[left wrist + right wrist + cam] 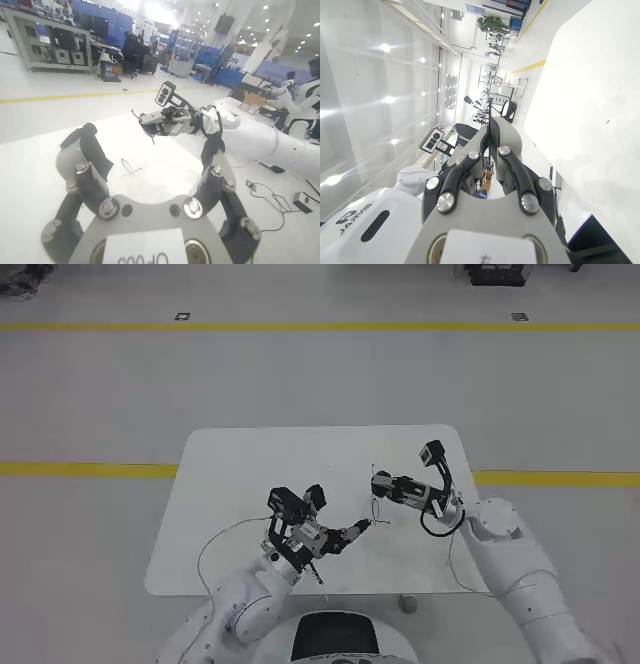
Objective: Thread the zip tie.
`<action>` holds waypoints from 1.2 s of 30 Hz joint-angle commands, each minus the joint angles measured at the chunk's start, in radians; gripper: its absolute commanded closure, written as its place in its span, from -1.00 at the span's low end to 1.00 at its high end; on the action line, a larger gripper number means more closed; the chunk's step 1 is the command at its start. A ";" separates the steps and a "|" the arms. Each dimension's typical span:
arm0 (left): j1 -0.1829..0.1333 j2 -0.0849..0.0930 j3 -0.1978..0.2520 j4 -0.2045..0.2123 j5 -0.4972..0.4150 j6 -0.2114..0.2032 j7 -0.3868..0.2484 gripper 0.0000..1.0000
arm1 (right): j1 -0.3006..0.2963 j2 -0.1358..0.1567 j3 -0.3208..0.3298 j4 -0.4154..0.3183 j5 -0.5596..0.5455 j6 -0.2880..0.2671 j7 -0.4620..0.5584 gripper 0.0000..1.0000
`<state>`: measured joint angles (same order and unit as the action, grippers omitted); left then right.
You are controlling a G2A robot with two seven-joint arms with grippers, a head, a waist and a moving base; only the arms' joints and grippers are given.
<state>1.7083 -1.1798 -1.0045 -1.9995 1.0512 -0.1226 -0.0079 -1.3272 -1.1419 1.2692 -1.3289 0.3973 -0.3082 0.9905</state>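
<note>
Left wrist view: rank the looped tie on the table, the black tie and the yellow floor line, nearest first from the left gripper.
1. Black tie, in the right gripper.
2. Looped tie, lower down, on the table.
3. Yellow line, farthest, past the table.

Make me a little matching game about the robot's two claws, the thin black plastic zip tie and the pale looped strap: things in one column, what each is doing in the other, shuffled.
Things
1. thin black plastic zip tie
2. pale looped strap
3. left gripper
4. right gripper

States
A. open, holding nothing
B. lying loose on the white table
C. shut on the black tie
D. pinched between two fingers, up off the table

Pairs: 1-D, 2-B, 3-A, 4-C.
</note>
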 commanded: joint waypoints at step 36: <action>-0.028 0.013 0.058 0.017 0.464 0.106 0.052 -1.00 | 0.011 -0.009 -0.020 -0.006 0.016 -0.032 0.007 1.00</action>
<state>1.6804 -1.1669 -0.9466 -1.9827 1.5156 -0.0168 0.0439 -1.3116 -1.1508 1.2484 -1.3239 0.4133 -0.3400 1.0036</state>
